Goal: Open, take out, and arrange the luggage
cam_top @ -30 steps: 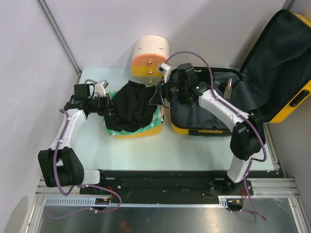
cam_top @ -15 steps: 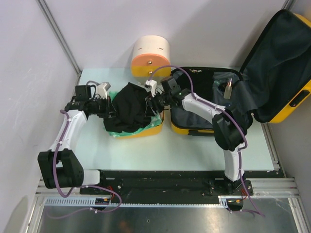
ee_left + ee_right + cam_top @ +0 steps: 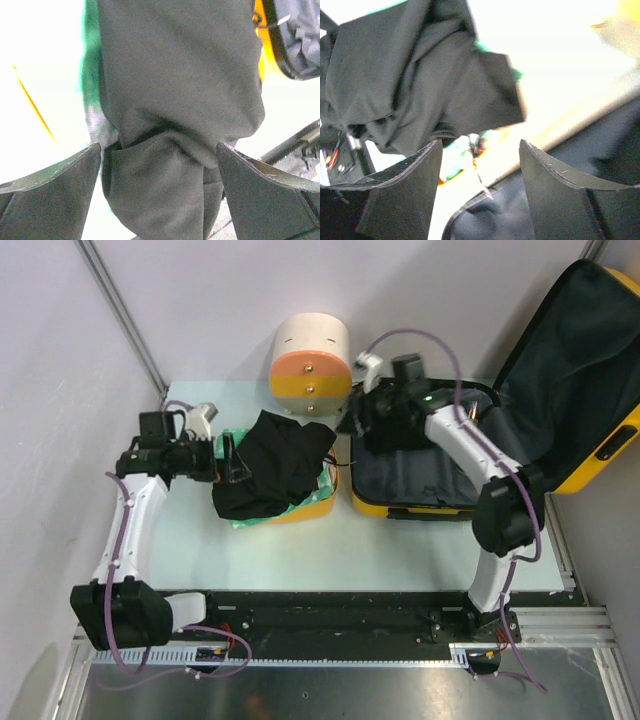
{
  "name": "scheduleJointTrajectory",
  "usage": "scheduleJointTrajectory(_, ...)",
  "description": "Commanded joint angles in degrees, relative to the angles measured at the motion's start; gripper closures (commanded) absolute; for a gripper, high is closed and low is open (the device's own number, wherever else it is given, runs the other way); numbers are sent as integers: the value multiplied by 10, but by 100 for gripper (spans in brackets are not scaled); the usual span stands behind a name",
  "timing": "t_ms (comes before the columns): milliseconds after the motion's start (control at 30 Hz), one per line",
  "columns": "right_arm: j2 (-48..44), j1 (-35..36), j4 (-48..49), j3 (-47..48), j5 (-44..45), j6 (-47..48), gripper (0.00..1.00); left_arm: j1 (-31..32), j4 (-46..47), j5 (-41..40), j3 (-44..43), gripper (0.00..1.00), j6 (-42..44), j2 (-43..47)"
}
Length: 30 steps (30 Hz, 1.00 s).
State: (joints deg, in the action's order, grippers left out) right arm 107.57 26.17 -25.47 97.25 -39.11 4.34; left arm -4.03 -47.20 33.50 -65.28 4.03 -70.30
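The yellow luggage [image 3: 400, 508] lies open at the right of the table, its dark-lined lid [image 3: 575, 360] propped up at its right side. A black garment [image 3: 275, 465] is heaped on the small yellow tub [image 3: 312, 504] to its left. My left gripper [image 3: 226, 462] is at the garment's left edge. In the left wrist view the left gripper [image 3: 159, 145] is open, with the black cloth [image 3: 180, 75] loose between the wide-set fingers. My right gripper [image 3: 349, 425] hovers over the luggage's back left corner. It [image 3: 481, 142] is open and empty, above the luggage rim and lining [image 3: 600, 135].
A cream-and-orange cylindrical container [image 3: 310, 358] stands at the back, between tub and luggage. Green cloth [image 3: 240, 520] shows under the black garment in the tub. Grey walls close in on the left and behind. The table's front edge meets a black rail.
My left gripper has opened, let go of the black garment and risen slightly. My right gripper has pulled away from the tub toward the luggage's back corner.
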Motion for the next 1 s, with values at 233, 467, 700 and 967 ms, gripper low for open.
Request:
scheduleJointTrajectory(233, -15, -164, -4, -15, 154, 94, 28, -33, -4, -66, -202, 0, -20, 23)
scheduleJointTrajectory(467, 46, -122, 33, -42, 217, 220, 25, -33, 1, -54, -216, 0, -61, 2)
scheduleJointTrajectory(700, 104, -86, 53, -49, 218, 365, 9, -33, 3, -37, -216, 0, -60, -5)
scheduleJointTrajectory(967, 167, -80, 51, -28, 244, 458, 8, -33, 4, -32, -213, 0, -58, -8)
